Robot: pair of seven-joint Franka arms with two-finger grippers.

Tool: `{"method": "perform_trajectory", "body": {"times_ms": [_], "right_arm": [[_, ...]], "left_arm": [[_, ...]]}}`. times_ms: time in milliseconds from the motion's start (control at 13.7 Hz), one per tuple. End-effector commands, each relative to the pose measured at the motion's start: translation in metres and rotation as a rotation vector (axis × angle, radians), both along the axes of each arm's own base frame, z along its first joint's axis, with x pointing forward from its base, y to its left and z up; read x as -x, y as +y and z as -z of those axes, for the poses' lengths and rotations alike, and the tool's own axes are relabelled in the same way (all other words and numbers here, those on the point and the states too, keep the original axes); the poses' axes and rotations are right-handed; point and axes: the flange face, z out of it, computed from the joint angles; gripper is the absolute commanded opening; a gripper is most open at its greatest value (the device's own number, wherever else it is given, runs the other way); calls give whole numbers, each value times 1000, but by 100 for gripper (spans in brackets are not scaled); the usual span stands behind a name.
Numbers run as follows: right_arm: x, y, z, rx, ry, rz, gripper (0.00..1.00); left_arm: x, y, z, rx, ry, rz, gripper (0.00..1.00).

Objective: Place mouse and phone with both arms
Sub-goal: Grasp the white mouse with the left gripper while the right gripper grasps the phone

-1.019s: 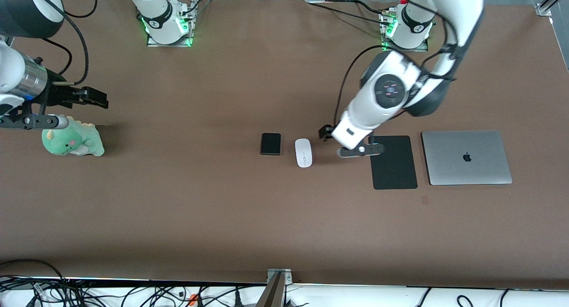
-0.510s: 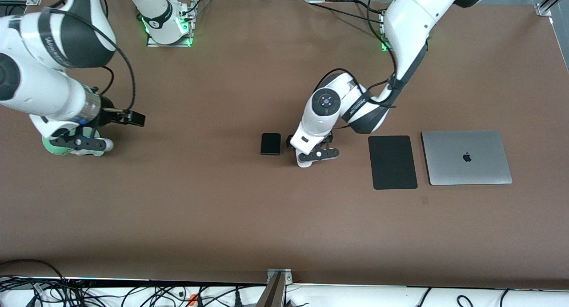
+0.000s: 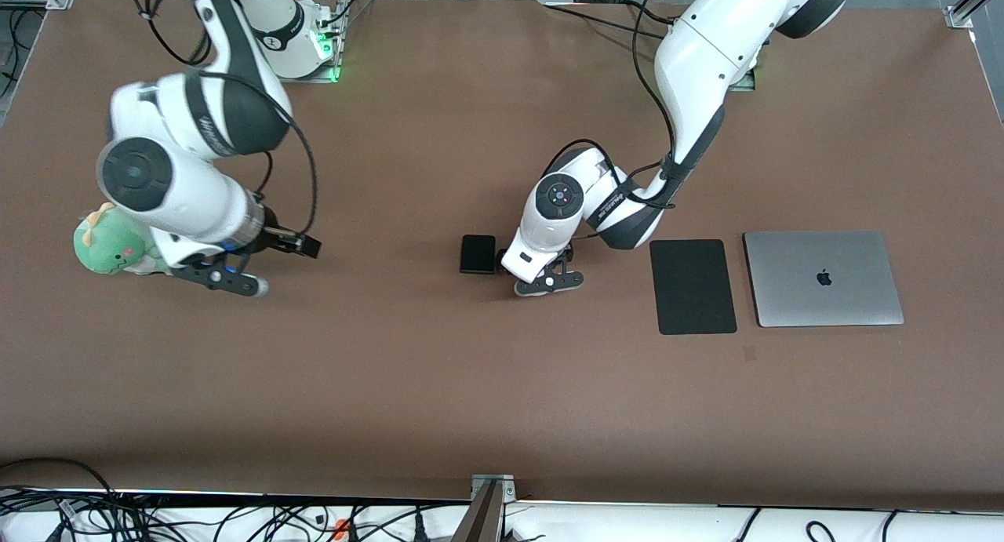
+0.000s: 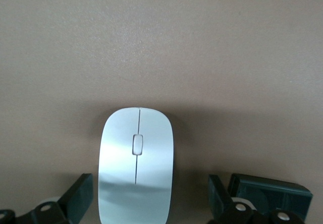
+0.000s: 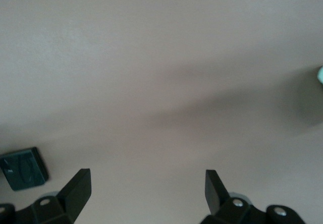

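Note:
The white mouse (image 4: 136, 163) lies flat on the brown table between the open fingers (image 4: 81, 196) of my left gripper (image 4: 149, 179), with a gap on each side. In the front view my left gripper (image 3: 541, 274) is low over the mouse and hides it. The black phone (image 3: 478, 253) lies beside it toward the right arm's end and also shows in the left wrist view (image 4: 267, 196). My right gripper (image 3: 303, 246) is open and empty above bare table, between the plush toy and the phone. In the right wrist view, my right gripper (image 5: 146, 174) has only table between its fingers.
A thin black pad (image 3: 693, 286) and a closed silver laptop (image 3: 823, 278) lie side by side toward the left arm's end. A green plush toy (image 3: 106, 244) sits by the right arm's elbow near the right arm's end.
My left gripper moved from beside the black pad to over the mouse and came down around it. My right arm swung from the plush toy toward the table's middle.

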Motion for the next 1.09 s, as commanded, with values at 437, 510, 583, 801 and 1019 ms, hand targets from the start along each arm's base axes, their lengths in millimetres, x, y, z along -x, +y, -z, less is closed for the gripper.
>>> {"method": "perform_trajectory", "body": {"times_ms": [437, 510, 583, 801, 1019], "right_arm": [[-8, 67, 70, -19, -72, -4, 100], [-9, 76, 76, -28, -93, -14, 100], [-9, 84, 84, -33, -107, -24, 100], [-8, 113, 109, -72, -163, -65, 100], [-3, 125, 125, -66, -163, -93, 100]], "left_arm": [[3, 0, 13, -48, -28, 39, 77], [4, 0, 14, -45, -30, 39, 77], [4, 1, 16, -45, -28, 39, 73], [2, 4, 14, -46, -30, 44, 52], [-17, 26, -1, -48, -42, 30, 52]]}}
